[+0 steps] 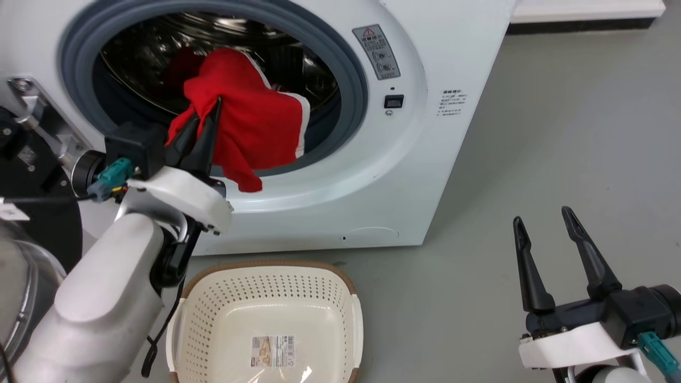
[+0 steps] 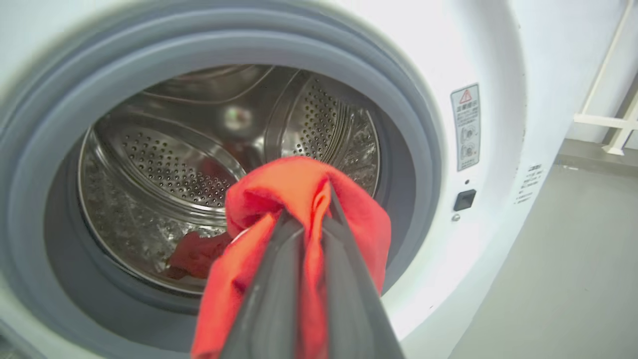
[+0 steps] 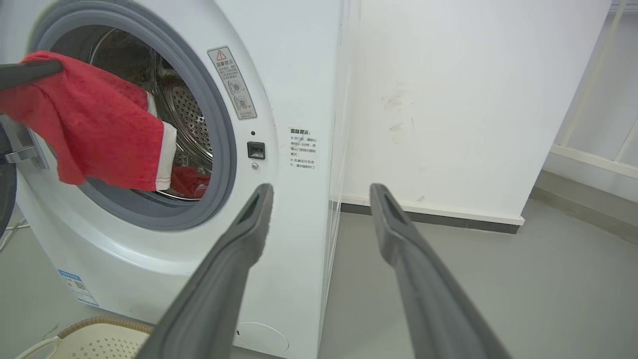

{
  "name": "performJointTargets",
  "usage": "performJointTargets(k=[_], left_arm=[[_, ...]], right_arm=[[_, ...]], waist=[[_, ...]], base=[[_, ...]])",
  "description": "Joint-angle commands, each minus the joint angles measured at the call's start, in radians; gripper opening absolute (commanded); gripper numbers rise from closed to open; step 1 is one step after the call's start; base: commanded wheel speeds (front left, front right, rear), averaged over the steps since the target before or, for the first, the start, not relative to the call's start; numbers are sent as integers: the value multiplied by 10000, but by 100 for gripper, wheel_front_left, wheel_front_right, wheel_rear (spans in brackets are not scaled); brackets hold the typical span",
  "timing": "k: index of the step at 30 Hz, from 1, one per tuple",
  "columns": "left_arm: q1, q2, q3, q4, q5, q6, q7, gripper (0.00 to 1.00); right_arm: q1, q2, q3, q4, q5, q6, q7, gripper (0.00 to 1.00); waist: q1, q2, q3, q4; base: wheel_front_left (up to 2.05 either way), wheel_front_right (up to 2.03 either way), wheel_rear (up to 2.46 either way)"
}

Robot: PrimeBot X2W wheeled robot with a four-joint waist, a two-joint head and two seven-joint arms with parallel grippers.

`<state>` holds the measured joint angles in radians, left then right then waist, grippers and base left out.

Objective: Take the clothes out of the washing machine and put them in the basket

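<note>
My left tool is clamped shut on a red garment, holding it in front of the round opening of the washing machine. From my head I see the soft cloth draped down over the grey rubber ring, with a white trim along its right edge and one corner hanging lowest. The basket stands on the grey floor just in front of the machine, below the hanging cloth: cream perforated plastic, rounded corners, a brown rim, and a paper label on its bottom.

My left wrist looks past the pinched fold into the drum, shiny steel dotted with small holes and shaped with raised ribs. A second red garment lies crumpled on the drum's bottom, near the front lip.

My right tool is spread open and holds nothing, well apart from the machine, low on the right. Its wrist view takes the machine from the side, showing the terry-like nap of the held cloth, the white trim, a bit of the second garment behind it, a pale wall beyond, and a corner of the basket at the bottom left.
</note>
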<state>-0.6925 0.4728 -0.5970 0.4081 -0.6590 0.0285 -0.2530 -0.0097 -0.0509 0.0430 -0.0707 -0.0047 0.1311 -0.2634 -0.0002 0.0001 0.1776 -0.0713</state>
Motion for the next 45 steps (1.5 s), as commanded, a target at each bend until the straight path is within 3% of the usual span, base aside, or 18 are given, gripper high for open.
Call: performJointTargets(k=[1, 16, 25, 31, 35, 45], left_arm=[[258, 122, 46, -349, 28, 141, 10, 0], [2434, 1301, 558, -4678, 60, 2023, 416, 0], [3678, 1694, 202, -5410, 39, 2331, 703, 0], [4161, 1516, -39, -4970, -213, 2148, 616, 0], [4203, 1289, -357, -4274, -288, 1742, 531, 0], [3265, 135, -862, -721, -433, 452, 145, 0]], right_arm=[[171, 14, -6, 7, -57, -7, -21, 100], [549, 15, 144, -51, 4, -7, -21, 100], [234, 15, 168, -264, 94, -7, -21, 100], [-117, 15, 158, -489, 95, -7, -21, 100], [-469, 17, 170, -672, 69, -7, -21, 100], [-1610, 18, 102, -1068, 87, -7, -21, 100]], waist=[[2, -1, -186, 90], [2, -1, -681, 321], [2, -1, -337, 305], [2, -1, 252, 236], [2, -1, 919, 125], [2, -1, 2915, -297]], base=[[0, 0, 0], [0, 0, 0], [0, 0, 0], [0, 0, 0], [0, 0, 0], [0, 0, 0]])
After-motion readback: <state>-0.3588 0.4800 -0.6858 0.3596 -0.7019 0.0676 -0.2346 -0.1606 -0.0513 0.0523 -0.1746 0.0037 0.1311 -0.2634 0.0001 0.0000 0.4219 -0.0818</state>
